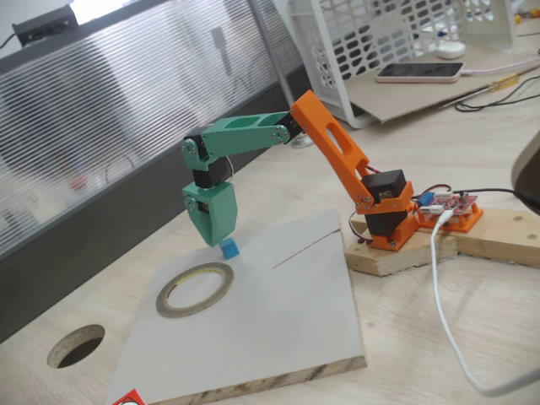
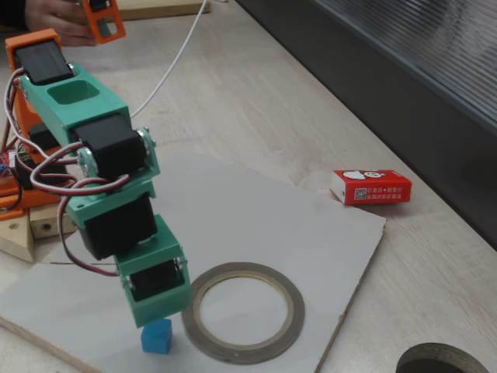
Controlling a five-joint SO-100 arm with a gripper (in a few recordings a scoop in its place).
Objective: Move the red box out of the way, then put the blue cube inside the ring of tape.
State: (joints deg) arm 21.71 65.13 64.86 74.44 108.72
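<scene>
The blue cube [image 1: 229, 249] [image 2: 156, 336] sits on the white board just outside the rim of the ring of tape [image 1: 195, 289] [image 2: 243, 311], which lies flat with nothing in its opening. My green gripper [image 1: 213, 240] [image 2: 159, 317] points straight down with its tip right at the cube's top. Its jaws do not hold the cube. The red box [image 2: 371, 186] lies off the board on the wooden table, well clear of the ring. In a fixed view only its corner [image 1: 128, 398] shows at the bottom edge.
The white board [image 1: 287, 337] [image 2: 256, 217] lies on the wooden table. A dark round hole [image 1: 76, 345] [image 2: 439, 361] is cut through the tabletop near the ring. My orange base stands on a wood block [image 1: 396, 253] beside a red circuit board [image 1: 451, 207] and a white cable [image 1: 447, 321].
</scene>
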